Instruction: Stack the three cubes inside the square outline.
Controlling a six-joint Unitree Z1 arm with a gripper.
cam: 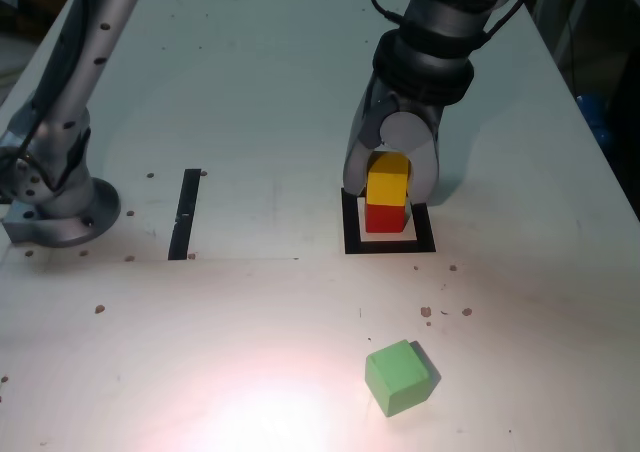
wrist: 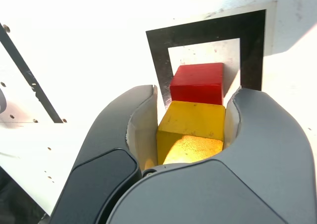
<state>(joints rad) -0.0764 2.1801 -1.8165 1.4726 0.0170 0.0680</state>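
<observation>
Exterior view: a white table [cam: 300, 102] is seen from above, with a grey robot gripper [cam: 390, 177] lowered over a black square outline [cam: 389, 243]. The yellow cube [cam: 388, 180] is clamped between the jaws and rests on top of the red cube [cam: 384, 217], which sits inside the outline. The green cube [cam: 399, 376] lies well apart, nearer the camera. A narrow black strip [cam: 185, 213] is taped towards the exterior view's left.
</observation>
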